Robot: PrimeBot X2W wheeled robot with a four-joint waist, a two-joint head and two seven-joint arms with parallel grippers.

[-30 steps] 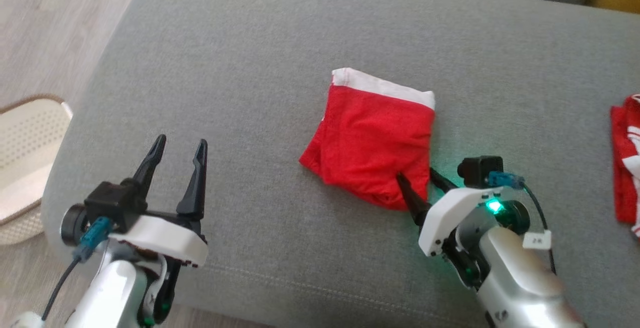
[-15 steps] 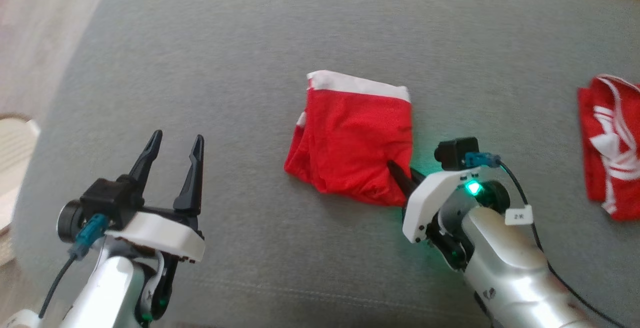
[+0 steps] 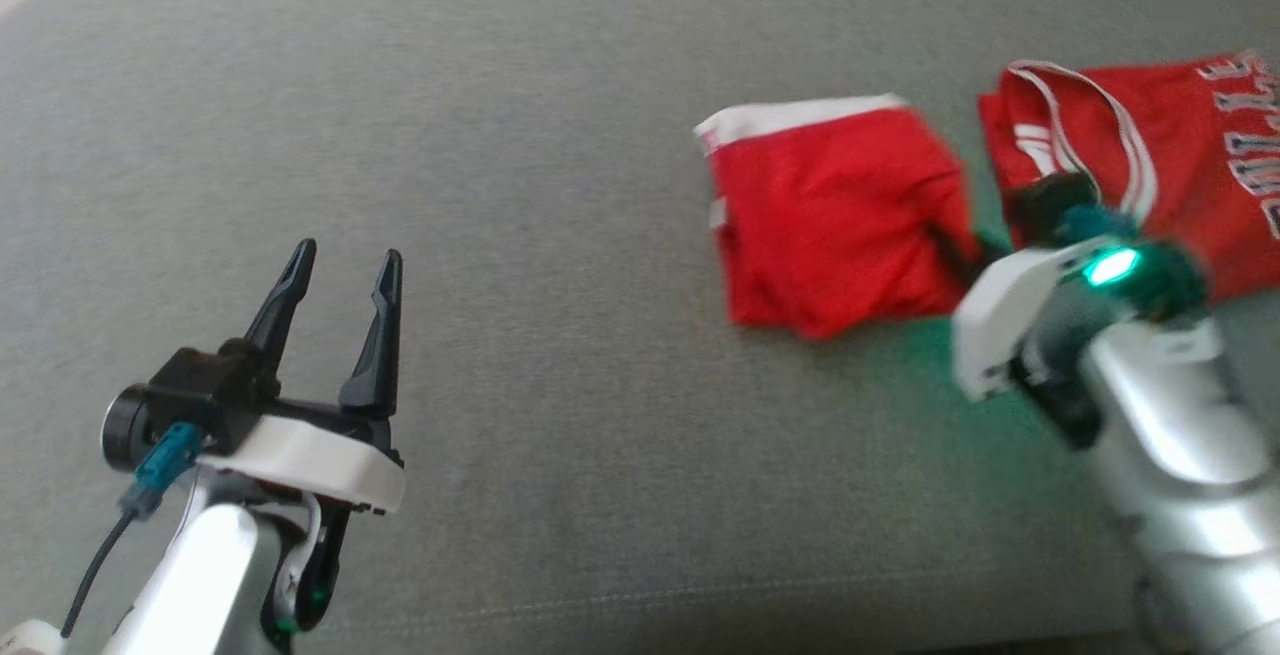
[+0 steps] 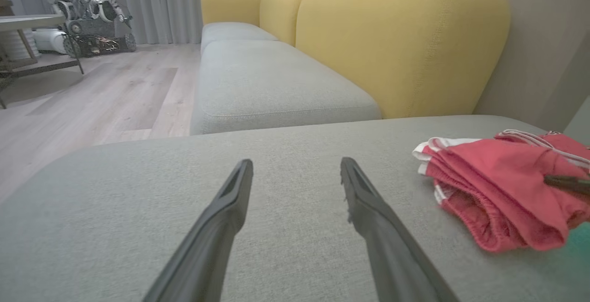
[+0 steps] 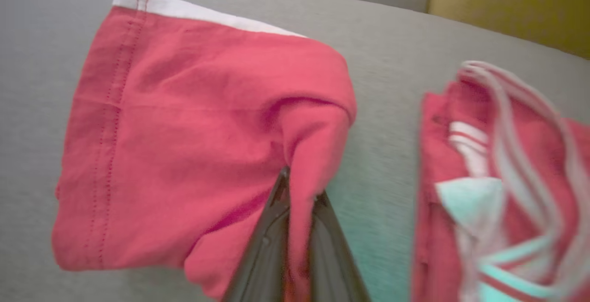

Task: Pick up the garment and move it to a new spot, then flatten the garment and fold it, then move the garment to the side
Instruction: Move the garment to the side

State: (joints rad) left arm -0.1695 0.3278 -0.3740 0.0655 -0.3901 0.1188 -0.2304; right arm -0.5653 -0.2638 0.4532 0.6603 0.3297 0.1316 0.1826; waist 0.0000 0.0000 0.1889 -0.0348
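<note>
Checking wrist against blurred head view, we confirm right gripper [image 5: 299, 191] pinching a fold of soft red white-banded garment [image 5: 184, 131]; left gripper [image 3: 345, 257] spread above grey woven cushion [image 3: 560, 415].

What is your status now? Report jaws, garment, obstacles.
Right gripper: jaws shut on red garment, corner pinched. Left gripper: jaws open, idle over sofa seat. Red jersey close beside the garment, not touching.

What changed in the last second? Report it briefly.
The right end effector closed on an edge of the folded red garment and dragged it rightward, close to the red jersey. The head camera turned too. The left end effector stayed open above the grey cushion.
</note>
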